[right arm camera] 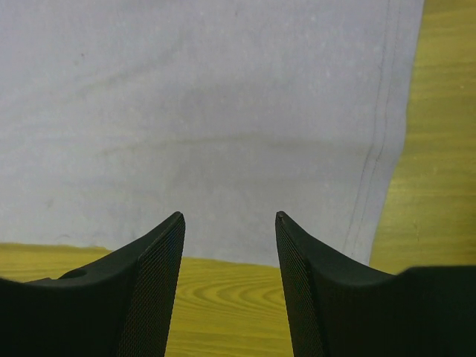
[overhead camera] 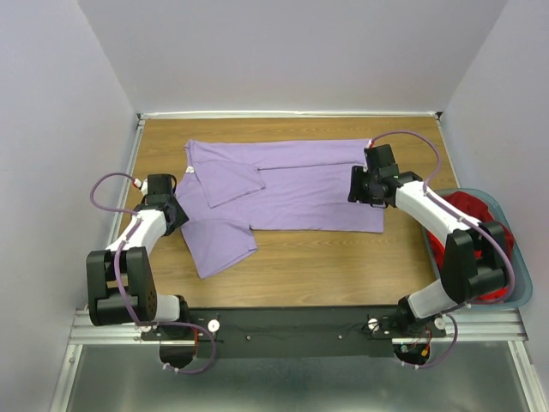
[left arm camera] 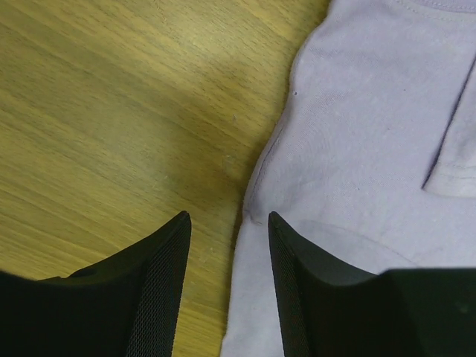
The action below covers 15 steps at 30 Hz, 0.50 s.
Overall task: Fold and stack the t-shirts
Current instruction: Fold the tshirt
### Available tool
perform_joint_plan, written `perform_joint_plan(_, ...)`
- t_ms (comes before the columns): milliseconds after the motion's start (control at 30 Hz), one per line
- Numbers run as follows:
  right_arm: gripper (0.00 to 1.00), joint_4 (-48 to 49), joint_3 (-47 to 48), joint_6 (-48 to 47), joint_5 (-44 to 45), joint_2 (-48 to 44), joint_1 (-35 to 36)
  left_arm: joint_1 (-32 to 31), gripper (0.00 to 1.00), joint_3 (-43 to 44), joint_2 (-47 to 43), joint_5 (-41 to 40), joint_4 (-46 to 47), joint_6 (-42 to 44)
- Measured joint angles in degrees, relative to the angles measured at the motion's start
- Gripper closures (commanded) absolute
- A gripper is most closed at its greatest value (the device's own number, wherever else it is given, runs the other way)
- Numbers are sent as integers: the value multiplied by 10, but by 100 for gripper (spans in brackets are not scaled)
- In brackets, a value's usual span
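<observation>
The lavender t-shirt (overhead camera: 292, 184) lies spread across the far middle of the wooden table, its upper left part folded over itself. My left gripper (overhead camera: 178, 213) is open at the shirt's left edge. In the left wrist view the shirt (left arm camera: 372, 111) has its edge running between the open jaws of the gripper (left arm camera: 227, 217). My right gripper (overhead camera: 357, 184) is open over the shirt's right end. In the right wrist view the gripper (right arm camera: 229, 216) is open and empty just before the shirt's (right arm camera: 208, 97) edge, near its hemmed corner. The red t-shirt (overhead camera: 467, 213) lies crumpled in the basket.
The teal-grey plastic basket (overhead camera: 521, 296) stands at the table's right edge, beside the right arm. Bare wood (overhead camera: 326, 266) shows between the shirt and the arm bases. White walls close in the table on the left, back and right.
</observation>
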Motion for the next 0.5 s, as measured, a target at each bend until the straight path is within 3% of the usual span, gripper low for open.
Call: perform_joint_plan(500, 40, -4, -35, 0, 1, -19, 0, 0, 46, 3, 53, 1, 18, 3)
